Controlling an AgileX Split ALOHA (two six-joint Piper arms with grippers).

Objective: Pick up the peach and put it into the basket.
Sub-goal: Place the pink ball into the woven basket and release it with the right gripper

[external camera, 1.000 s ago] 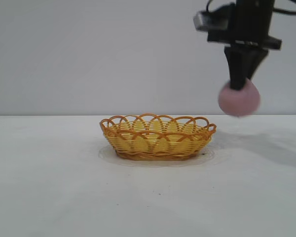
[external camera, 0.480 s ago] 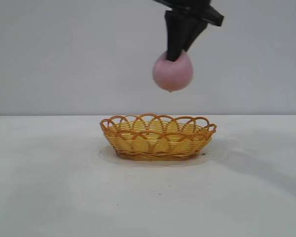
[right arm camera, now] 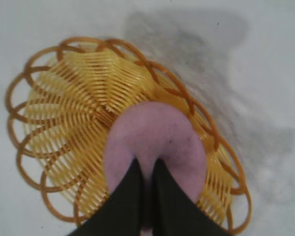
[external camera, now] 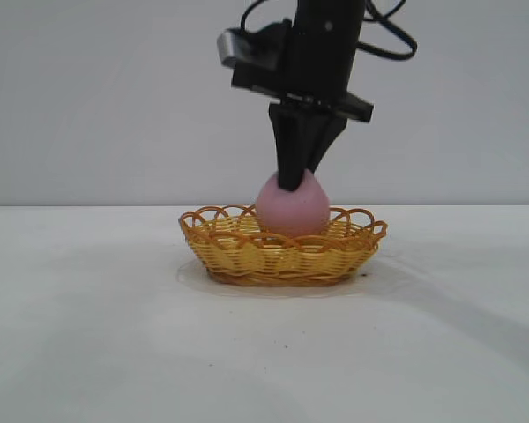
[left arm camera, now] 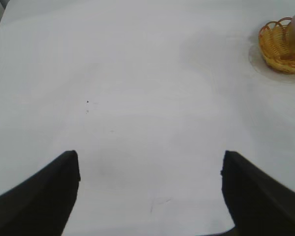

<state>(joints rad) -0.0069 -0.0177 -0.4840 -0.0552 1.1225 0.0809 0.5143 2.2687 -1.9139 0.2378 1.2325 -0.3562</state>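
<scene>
Now, surroundings: a plain white counter carries only the basket; a pale wall behind; nothing stands between the peach and the basket
Writing: no brand, label or lettering can be read on anything in view
Right end effector: directly over the basket, pointing straight down; its two dark fingers are drawn close together, pinching the top of the peach; cables loop above the wrist
Peach: lowered into the basket's bowl, its lower part hidden behind the orange looped rim, its upper half above the rim; in the right wrist view it sits toward one side of the yellow weave, near the rim; whether it rests on the floor of the basket cannot be told
Left end effector: parked well away over bare counter; fingers spread wide, holding nothing; basket far off
Change: half a second ago the peach hung clear above the basket; it has since dropped within the rim; the basket has not shifted
</scene>
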